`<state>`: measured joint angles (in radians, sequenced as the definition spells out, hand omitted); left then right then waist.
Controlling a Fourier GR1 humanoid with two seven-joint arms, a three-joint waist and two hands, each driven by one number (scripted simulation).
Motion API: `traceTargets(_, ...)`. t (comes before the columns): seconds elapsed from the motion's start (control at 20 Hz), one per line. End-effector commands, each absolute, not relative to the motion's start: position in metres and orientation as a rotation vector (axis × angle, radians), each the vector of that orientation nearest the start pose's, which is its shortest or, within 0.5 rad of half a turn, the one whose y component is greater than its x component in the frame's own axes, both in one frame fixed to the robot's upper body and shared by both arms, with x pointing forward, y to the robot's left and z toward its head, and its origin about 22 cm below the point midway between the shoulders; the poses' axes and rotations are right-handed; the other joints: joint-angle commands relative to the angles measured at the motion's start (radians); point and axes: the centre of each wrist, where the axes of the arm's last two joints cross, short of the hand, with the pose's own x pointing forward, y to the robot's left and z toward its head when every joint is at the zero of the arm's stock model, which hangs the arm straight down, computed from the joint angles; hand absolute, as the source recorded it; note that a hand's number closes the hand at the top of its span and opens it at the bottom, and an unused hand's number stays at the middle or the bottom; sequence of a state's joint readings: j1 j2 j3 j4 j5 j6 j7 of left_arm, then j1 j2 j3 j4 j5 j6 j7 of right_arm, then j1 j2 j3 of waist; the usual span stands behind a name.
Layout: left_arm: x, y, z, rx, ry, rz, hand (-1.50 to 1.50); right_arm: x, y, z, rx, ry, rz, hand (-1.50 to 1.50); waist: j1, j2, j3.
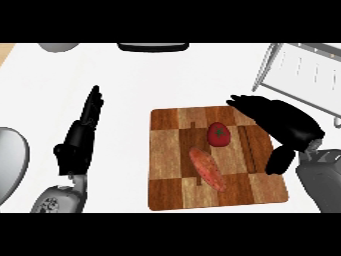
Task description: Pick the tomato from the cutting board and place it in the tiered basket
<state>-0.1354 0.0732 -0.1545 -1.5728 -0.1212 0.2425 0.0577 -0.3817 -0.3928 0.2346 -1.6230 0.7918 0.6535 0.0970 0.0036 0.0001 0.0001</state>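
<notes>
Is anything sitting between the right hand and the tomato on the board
Nothing visible. The right hand hovers over the board's right edge, and bare wood separates it from the tomato. The sweet potato lies below the tomato, off that line.

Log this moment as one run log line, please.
stage: reaching | tomato: on cutting board, ungrasped | right hand: open, over board's right edge | left hand: open, resting | tiered basket: far right

Checkered wooden cutting board [174,190], glossy red tomato [219,134], wire metal tiered basket [306,85], matt white counter [129,85].
</notes>
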Motion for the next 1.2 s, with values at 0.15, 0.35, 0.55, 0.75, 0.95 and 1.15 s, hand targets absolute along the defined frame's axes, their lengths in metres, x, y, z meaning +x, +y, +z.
traceTargets(0.15, 0.273, 0.188, 0.031, 0.193, -1.660, -0.114, 0.00, 0.308, -0.218, 0.106, -0.500, -1.251, 1.577, -1.50, -0.002, 0.000, 0.000)
traceTargets(0.35, 0.267, 0.213, 0.033, 0.191, -1.668, -0.114, 0.00, 0.317, -0.215, 0.099, -0.478, -1.229, 1.572, -1.50, 0.001, 0.000, 0.000)
traceTargets(0.55, 0.265, 0.227, 0.029, 0.185, -1.668, -0.106, 0.00, 0.311, -0.182, 0.123, -0.484, -1.208, 1.583, -1.50, 0.000, -0.001, 0.000)
traceTargets(0.75, 0.266, 0.212, 0.010, 0.187, -1.656, -0.115, 0.00, 0.322, -0.169, 0.077, -0.485, -1.215, 1.597, -1.50, 0.003, 0.001, 0.000)
traceTargets(0.95, 0.282, 0.196, 0.021, 0.194, -1.661, -0.115, 0.00, 0.316, -0.175, 0.064, -0.479, -1.190, 1.594, -1.50, -0.002, 0.000, 0.000)
traceTargets(1.15, 0.257, 0.189, 0.024, 0.173, -1.659, -0.104, 0.00, 0.324, -0.172, 0.061, -0.471, -1.178, 1.590, -1.50, 0.001, 0.000, 0.000)
